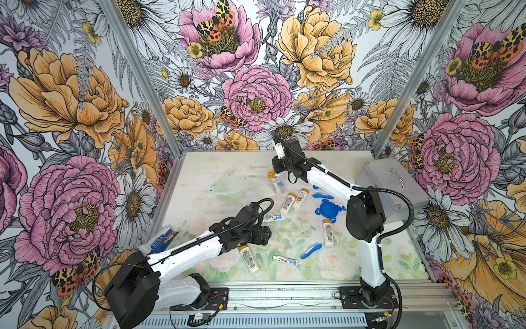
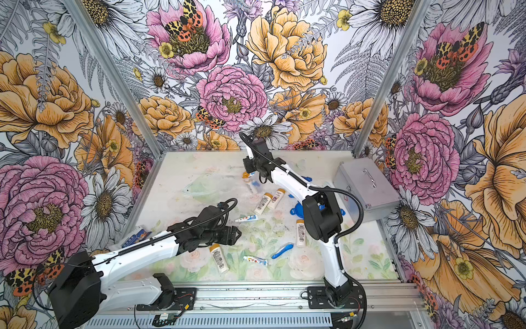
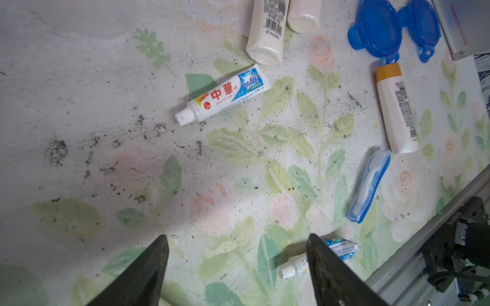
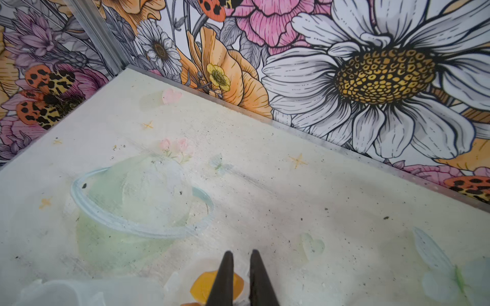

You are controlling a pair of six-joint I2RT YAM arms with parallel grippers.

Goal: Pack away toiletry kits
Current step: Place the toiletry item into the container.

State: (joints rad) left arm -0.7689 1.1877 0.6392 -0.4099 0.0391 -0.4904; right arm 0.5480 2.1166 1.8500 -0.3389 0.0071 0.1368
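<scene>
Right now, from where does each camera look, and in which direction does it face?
Top views: high above the arm bases, facing down and toward the back wall; the left arm and right arm show whole.
Left wrist: on the left arm, facing down at the table; the open left gripper shows.
Right wrist: on the right arm, low, facing across the table to the back wall; the shut right gripper shows over an orange cap.
Shared: the far toothpaste of the left wrist view also lies in both top views.

The right gripper (image 4: 241,251) held its jaws nearly together, an orange cap (image 4: 204,287) just behind them, tabletop (image 4: 291,198) stretching to its back edge.
</scene>
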